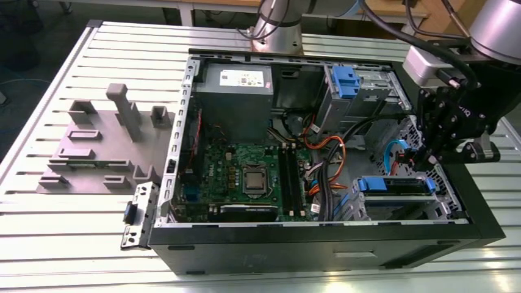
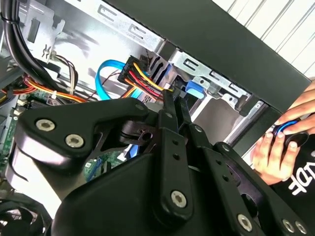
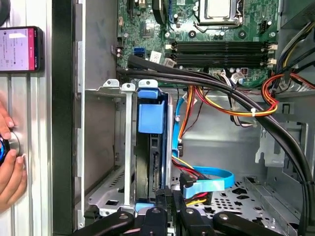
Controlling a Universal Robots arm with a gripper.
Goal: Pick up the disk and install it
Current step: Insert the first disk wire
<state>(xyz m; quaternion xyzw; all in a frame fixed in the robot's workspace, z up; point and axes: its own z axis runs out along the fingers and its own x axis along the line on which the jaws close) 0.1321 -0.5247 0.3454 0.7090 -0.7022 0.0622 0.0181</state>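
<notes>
The disk [image 3: 151, 147] sits edge-on in the metal drive cage [image 3: 110, 91] of the open computer case, its blue carrier tab facing the motherboard. In the exterior view the disk [image 1: 396, 185] lies in the cage at the case's near corner, on the exterior view's right. My gripper [image 1: 423, 162] hangs inside the case just above that cage. In the second wrist view its black fingers [image 2: 172, 113] are pressed together with nothing between them, and my gripper [image 2: 172, 98] has its tips close to the blue tab [image 2: 193, 90]. In the first wrist view my gripper [image 3: 170, 209] stands at the disk's end.
Orange, yellow and blue cables [image 3: 206, 179] run beside the cage. Thick black cables [image 3: 236, 93] run past its motherboard end. A second blue carrier [image 1: 346, 82] sits in the far bay beside the grey power supply [image 1: 236, 91]. A person's hand [image 3: 10, 162] rests outside the case wall. A grey fixture [image 1: 97, 146] stands on the table.
</notes>
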